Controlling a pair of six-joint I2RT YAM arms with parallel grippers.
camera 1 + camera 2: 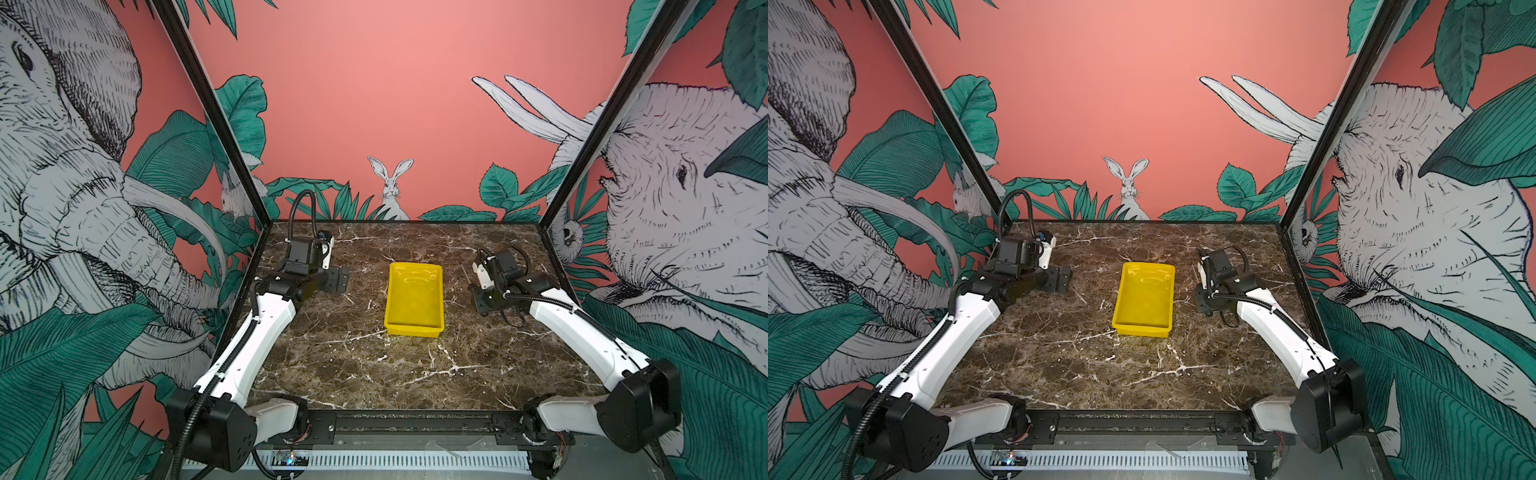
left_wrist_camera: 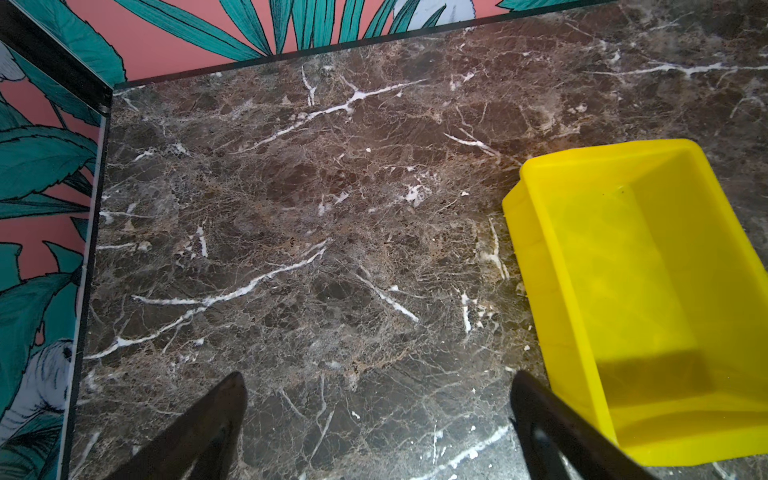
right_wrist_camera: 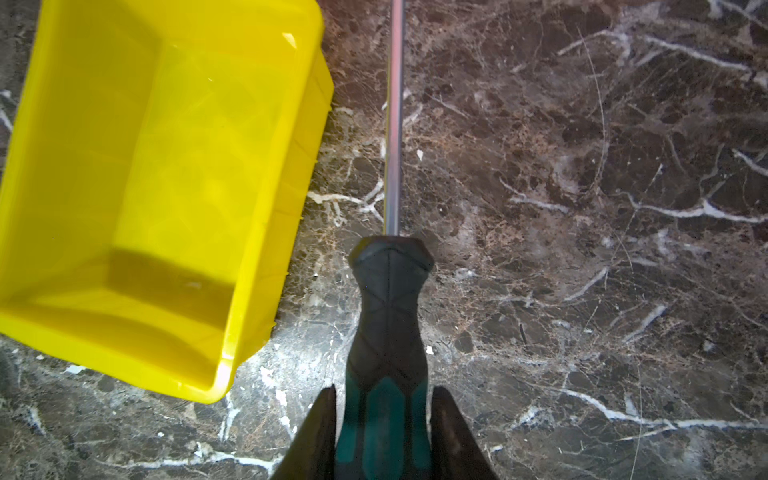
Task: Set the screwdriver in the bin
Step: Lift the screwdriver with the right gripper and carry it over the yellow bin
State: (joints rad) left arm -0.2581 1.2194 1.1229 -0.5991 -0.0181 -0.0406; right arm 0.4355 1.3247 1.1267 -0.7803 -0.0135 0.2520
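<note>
Fingers (image 2: pixel 220 415) of the left hand (image 2: pixel 378 382) stand wide apart with nothing between them, over the table (image 2: pixel 291 228) on its left side. That wrist view shows marble ahead and the bin (image 2: pixel 536 266) at one edge. In both top views the bin (image 1: pixel 390 303) (image 1: pixel 1119 303) sits near the middle of the table, between the two arms, its long side running away from the camera. Its glossy yellow inside holds nothing.

To its right, the right hand (image 3: pixel 382 399) is clamped on the green-and-black handle of the screwdriver (image 3: pixel 388 311). The tool is outside the bin, just beside its wall, with the shaft pointing ahead along it. Only the right wrist view shows that grip plainly; from the top, the arm's own body hides most of the tool. Whether the screwdriver touches the table or is lifted, I cannot tell.
</note>
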